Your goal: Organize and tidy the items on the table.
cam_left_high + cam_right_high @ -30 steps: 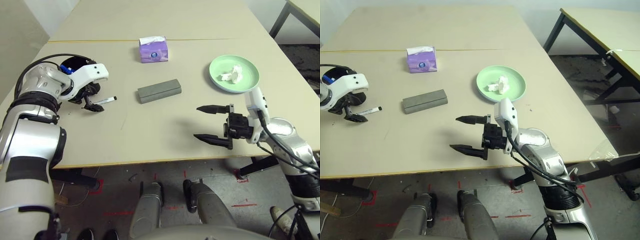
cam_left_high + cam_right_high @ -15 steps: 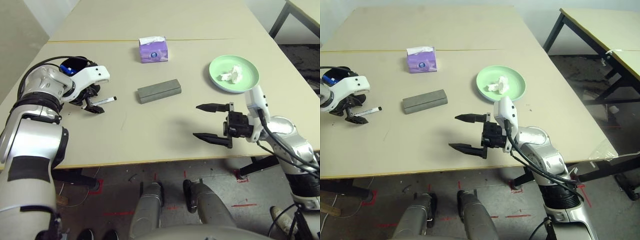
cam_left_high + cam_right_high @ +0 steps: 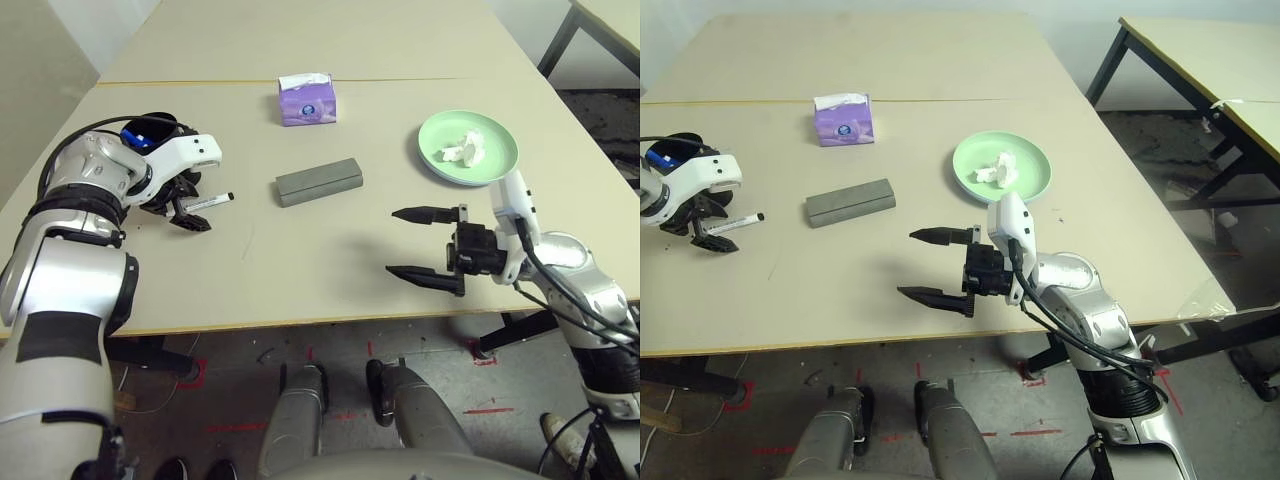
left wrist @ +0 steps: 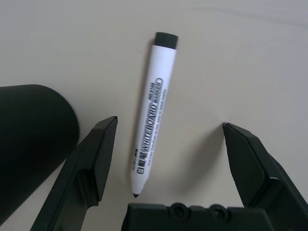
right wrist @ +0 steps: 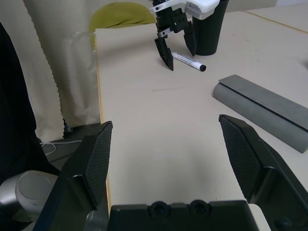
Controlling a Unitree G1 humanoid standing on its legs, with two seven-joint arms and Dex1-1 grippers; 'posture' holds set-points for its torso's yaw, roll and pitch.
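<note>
The left gripper [image 4: 166,159] stands wide open over the marker [image 4: 151,115], which lies flat on the table [image 3: 330,250] between its two fingers. The fingers do not touch the marker yet, so it holds nothing. This marker has a black cap and its writing tip points toward the gripper's base. The black cup [image 4: 29,134] stands just beside the gripper, near the table's left edge. In the head views something blue shows inside or behind the cup, but I cannot tell what it is.

The right gripper [image 3: 425,245] hovers above the front of the table, also wide open and empty, well apart from every item.

The grey case [image 3: 318,182] lies closed in the middle of the table. The tissue [image 3: 462,150] already sits on the green plate [image 3: 490,170] at the right side. A purple tissue box [image 3: 306,99] stands behind the case, near the seam. I see no sunglasses and only the rim of a blue plate beneath the green one in these views; perhaps the sunglasses are inside the case, but this is hidden.

I judge that the task is well advanced: the tissue is on its plate and the case is closed. The step in hand seems to be to grasp the marker, probably to put it into the cup.
</note>
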